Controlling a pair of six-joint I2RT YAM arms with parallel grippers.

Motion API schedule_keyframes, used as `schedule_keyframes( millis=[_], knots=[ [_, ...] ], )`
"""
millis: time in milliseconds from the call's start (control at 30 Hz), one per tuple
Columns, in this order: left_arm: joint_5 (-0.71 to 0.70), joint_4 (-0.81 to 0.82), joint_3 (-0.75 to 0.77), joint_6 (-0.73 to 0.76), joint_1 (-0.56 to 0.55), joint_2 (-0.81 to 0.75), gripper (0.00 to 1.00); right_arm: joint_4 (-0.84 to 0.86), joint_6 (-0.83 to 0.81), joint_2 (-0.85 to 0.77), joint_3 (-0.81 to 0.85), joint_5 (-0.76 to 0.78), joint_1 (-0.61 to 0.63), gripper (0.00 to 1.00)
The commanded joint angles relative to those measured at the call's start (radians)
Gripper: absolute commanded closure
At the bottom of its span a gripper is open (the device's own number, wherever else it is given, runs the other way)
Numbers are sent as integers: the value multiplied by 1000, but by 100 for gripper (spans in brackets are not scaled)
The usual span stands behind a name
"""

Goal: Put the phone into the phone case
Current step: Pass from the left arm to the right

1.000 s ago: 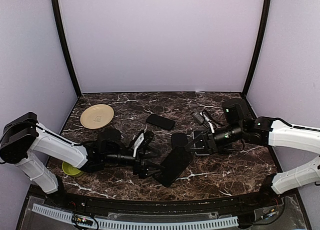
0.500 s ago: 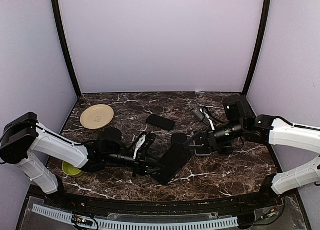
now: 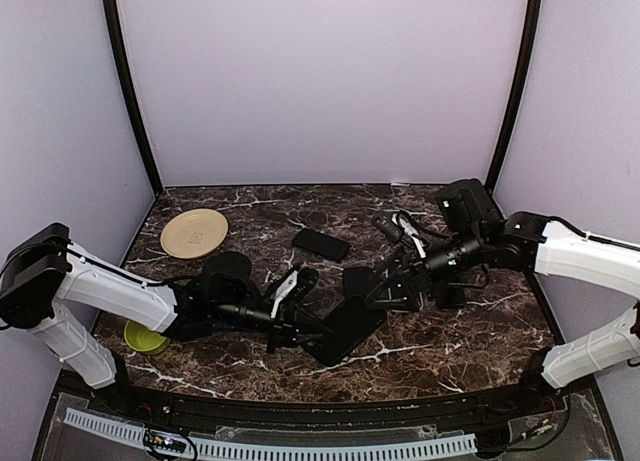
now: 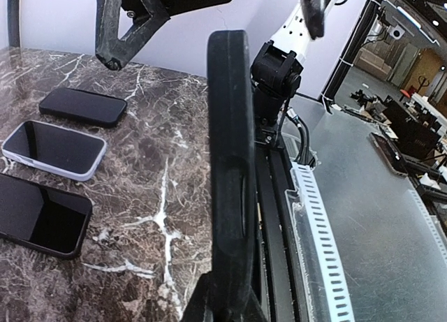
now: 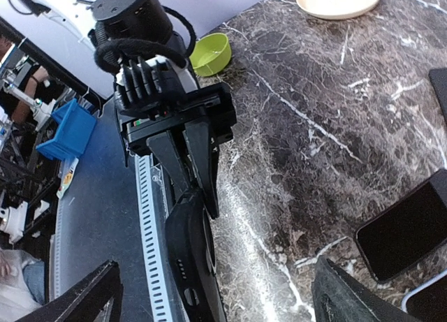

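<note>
On the dark marble table (image 3: pixel 450 356), the left gripper (image 3: pixel 305 329) pinches the phone case (image 3: pixel 350 323) on edge, near centre. The right gripper (image 3: pixel 392 289) hangs wide and empty just beside it. A black phone (image 3: pixel 320 244) lies flat farther back. Such a thin-edge grip may let the case twist or slip if pushed.
</note>
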Motion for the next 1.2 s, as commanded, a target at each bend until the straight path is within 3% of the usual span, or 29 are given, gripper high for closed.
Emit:
schedule_keyframes(
  millis=[0,200,267,400,433,533,633,700,767,833,1000,1167],
  knots=[
    [-8,-35,15,65,-4,-66,100,-93,-110,41,76,-34,27,5],
    [0,-42,21,64,-5,-70,100,-145,-161,120,115,23,87,21],
    [5,-40,21,64,-6,-71,100,-141,-158,142,120,42,95,38],
    [5,-40,20,64,-6,-72,100,-103,-140,144,122,31,98,96],
    [5,-40,20,65,-6,-75,100,-92,-131,135,120,39,98,100],
    [4,-37,19,65,-6,-82,98,-56,-118,103,117,49,98,100],
    [-8,-29,15,65,-6,-100,60,-1,-72,65,113,63,97,100],
    [-31,-21,9,67,-6,-128,42,60,-44,28,100,77,95,100],
    [-76,4,-12,66,-4,-167,31,162,4,-18,67,93,94,100],
    [-120,61,-47,39,-4,-205,26,326,74,-69,9,95,94,100],
    [-117,266,-106,-50,-4,-251,25,836,233,-166,-184,105,103,100],
    [-166,308,-147,-37,-4,-351,26,1129,309,-183,-315,193,122,100]
  ],
)
